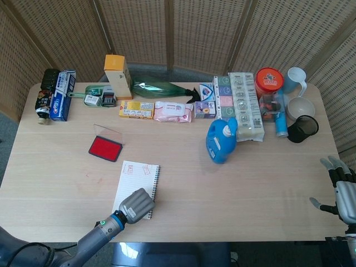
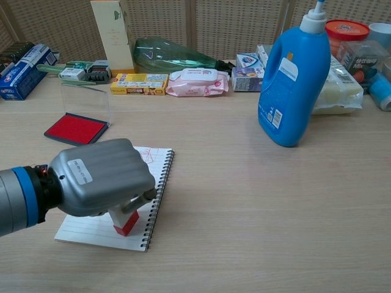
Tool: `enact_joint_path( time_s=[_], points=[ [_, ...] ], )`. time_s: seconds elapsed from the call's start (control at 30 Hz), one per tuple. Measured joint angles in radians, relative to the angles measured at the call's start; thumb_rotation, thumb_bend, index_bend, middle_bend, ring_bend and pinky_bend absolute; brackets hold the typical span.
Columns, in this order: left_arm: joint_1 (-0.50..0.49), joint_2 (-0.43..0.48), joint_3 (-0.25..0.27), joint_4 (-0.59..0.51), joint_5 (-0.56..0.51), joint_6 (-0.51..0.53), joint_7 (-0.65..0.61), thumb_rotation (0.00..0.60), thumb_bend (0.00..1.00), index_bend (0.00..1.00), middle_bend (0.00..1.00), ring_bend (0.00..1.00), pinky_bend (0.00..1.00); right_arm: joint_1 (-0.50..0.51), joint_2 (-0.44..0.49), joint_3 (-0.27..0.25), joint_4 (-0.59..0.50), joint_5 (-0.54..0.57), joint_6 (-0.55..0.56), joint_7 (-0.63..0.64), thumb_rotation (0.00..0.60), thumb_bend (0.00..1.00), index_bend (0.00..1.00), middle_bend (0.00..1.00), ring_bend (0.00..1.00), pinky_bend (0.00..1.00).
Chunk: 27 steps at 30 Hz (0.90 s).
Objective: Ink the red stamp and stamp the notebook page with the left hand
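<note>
Chest view: your left hand [image 2: 101, 177] is gripping the red stamp [image 2: 126, 221] from above, fingers wrapped round its upper body so the red base and a bit of the white body above it are showing below the palm, and that base is sitting on the near right part of the notebook page [image 2: 91, 229], close to the spiral binding. You are holding it upright so the face is meeting the paper flat; I cannot tell whether it is pressing firmly or just resting. Red marks at the top of the page [image 2: 148, 155], at 12 o'clock from the stamp, are suggesting impressions are already there. The ink pad [image 2: 74, 129] is lying open with its clear lid tipped up, at about 11 o'clock from the notebook and apart from it, so the red surface is reachable for inking. The blue detergent bottle [image 2: 291, 79] is standing well apart at about 2 o'clock. In head view your left hand [image 1: 136, 204] is covering the notebook's [image 1: 133, 178] bottom corner at 6 o'clock of the page, and your right hand [image 1: 340, 192] is idling at the table's [image 1: 233, 189] far right edge, holding nothing, fingers spread.
</note>
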Motion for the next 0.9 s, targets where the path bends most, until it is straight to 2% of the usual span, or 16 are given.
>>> enact_joint_path(
  time_s=[0.33, 0.53, 0.73, 0.9],
  points=[
    [-0.002, 0.131, -0.044, -0.135, 0.041, 0.061, -0.021, 0.6, 0.38, 0.65, 1.0, 1.0, 1.0, 0.0, -0.002, -0.002, -0.004, -0.001, 0.0, -0.01, 0.6, 0.0, 0.07, 0.03, 0.02, 0.09],
    [0.004, 0.207, -0.059, -0.171, 0.056, 0.084, -0.042, 0.6, 0.38, 0.64, 1.0, 1.0, 1.0, 0.0, -0.003, -0.002, -0.006, 0.0, 0.0, -0.014, 0.6, 0.0, 0.07, 0.03, 0.02, 0.09],
    [0.034, 0.285, -0.053, -0.152, 0.056, 0.105, -0.1, 0.6, 0.38, 0.64, 1.0, 1.0, 1.0, 0.0, -0.001, -0.001, -0.007, 0.001, 0.0, -0.008, 0.6, 0.0, 0.07, 0.03, 0.02, 0.09],
    [0.08, 0.339, -0.035, -0.068, 0.052, 0.114, -0.232, 0.6, 0.38, 0.64, 1.0, 1.0, 1.0, 0.001, -0.001, -0.003, -0.01, -0.004, -0.002, -0.014, 0.6, 0.0, 0.07, 0.03, 0.02, 0.09]
  ],
)
